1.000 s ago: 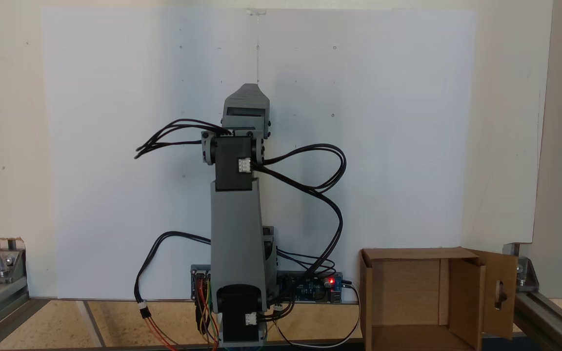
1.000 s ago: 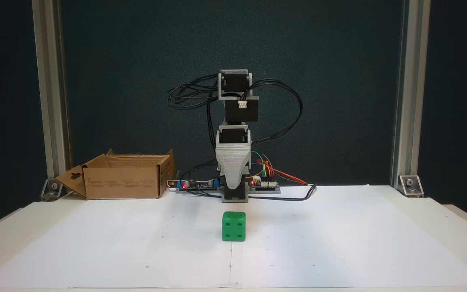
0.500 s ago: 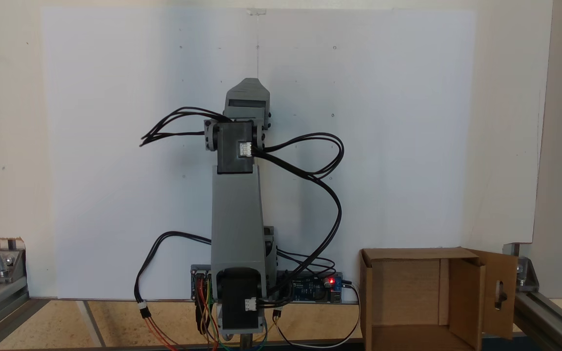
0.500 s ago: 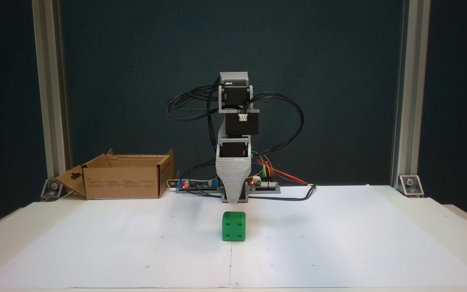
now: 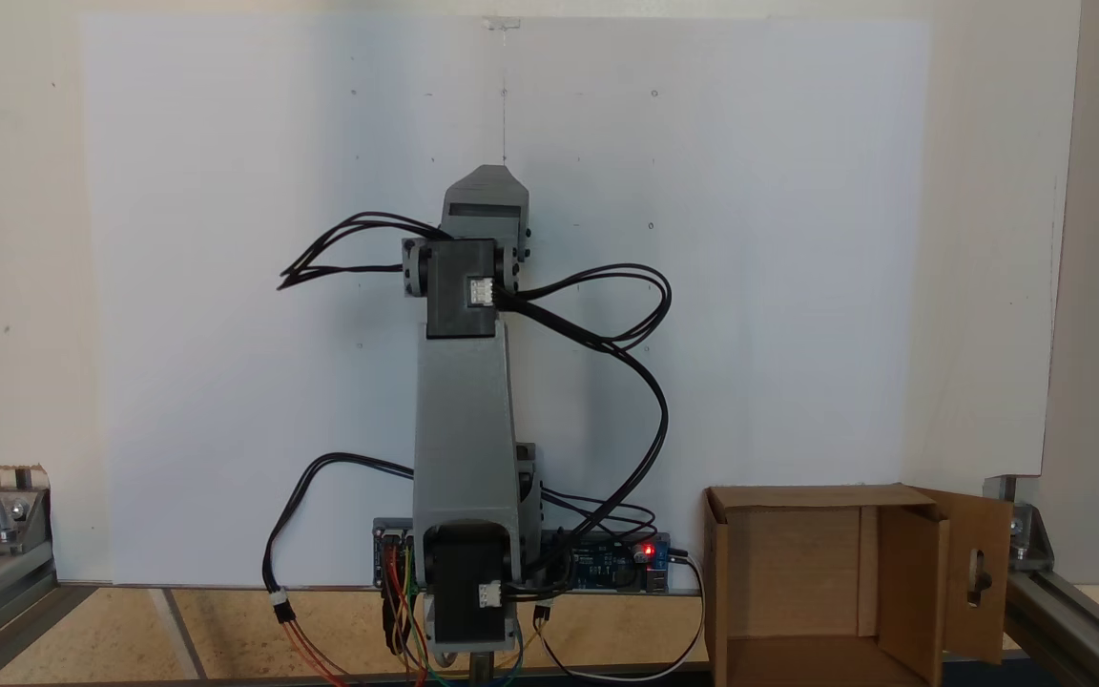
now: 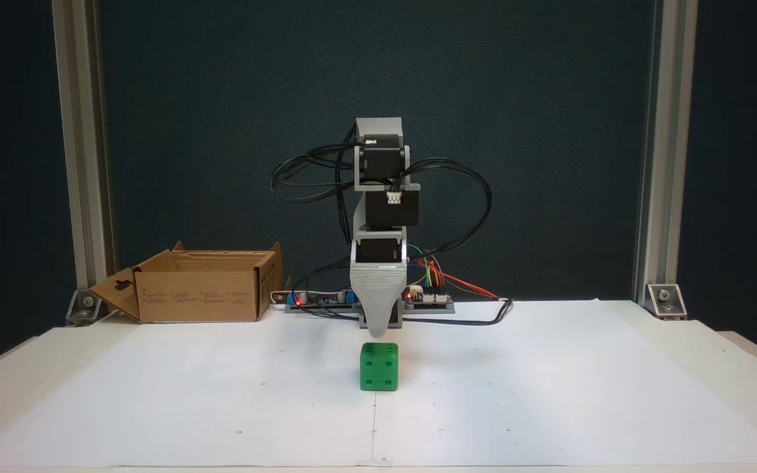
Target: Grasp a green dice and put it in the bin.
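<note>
My gripper frame centre, just above green dice; jaw state unclear. Descend straight, straddle cube evenly, then clamp. Bin mid-left.

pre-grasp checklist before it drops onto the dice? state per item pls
1. Dice position: ok. The green dice sits flat on the white paper, clear of other things.
2. Gripper line-up: ok. In the front fixed view the gripper hangs just above the dice's top, centred on it.
3. Jaws wide enough to straddle the dice: cannot tell. One grey tip faces the camera; the other jaw is hidden behind it.
4. Contact with the dice: cannot tell. The tip looks level with the top edge; any gap is too small to read.
5. Bin ready: ok. The bin stands open at the left behind the paper, flaps out.
6. Cables: ok. The black cables loop clear of the dice.
</note>
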{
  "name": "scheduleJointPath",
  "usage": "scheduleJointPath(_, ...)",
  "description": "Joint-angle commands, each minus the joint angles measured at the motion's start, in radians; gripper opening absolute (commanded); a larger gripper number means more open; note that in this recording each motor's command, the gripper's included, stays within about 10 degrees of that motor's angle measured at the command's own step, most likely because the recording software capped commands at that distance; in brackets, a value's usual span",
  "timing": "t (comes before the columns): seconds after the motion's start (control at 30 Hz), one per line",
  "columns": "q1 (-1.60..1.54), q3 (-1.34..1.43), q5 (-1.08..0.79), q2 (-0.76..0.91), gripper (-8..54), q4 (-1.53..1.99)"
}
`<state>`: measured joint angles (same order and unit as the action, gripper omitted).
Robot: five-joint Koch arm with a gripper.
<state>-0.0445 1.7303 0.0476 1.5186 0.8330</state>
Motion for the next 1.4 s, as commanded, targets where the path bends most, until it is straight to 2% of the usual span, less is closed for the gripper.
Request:
scheduleJointPath(0.0, -0.011, -0.017, 0.012, 0.003, 43.2, -0.006)
scheduleJointPath(0.63, -0.018, 0.0, 0.015, -0.029, 43.3, -0.006)
scheduleJointPath(1.37, -0.008, 0.0, 0.06, -0.141, 43.2, -0.055)
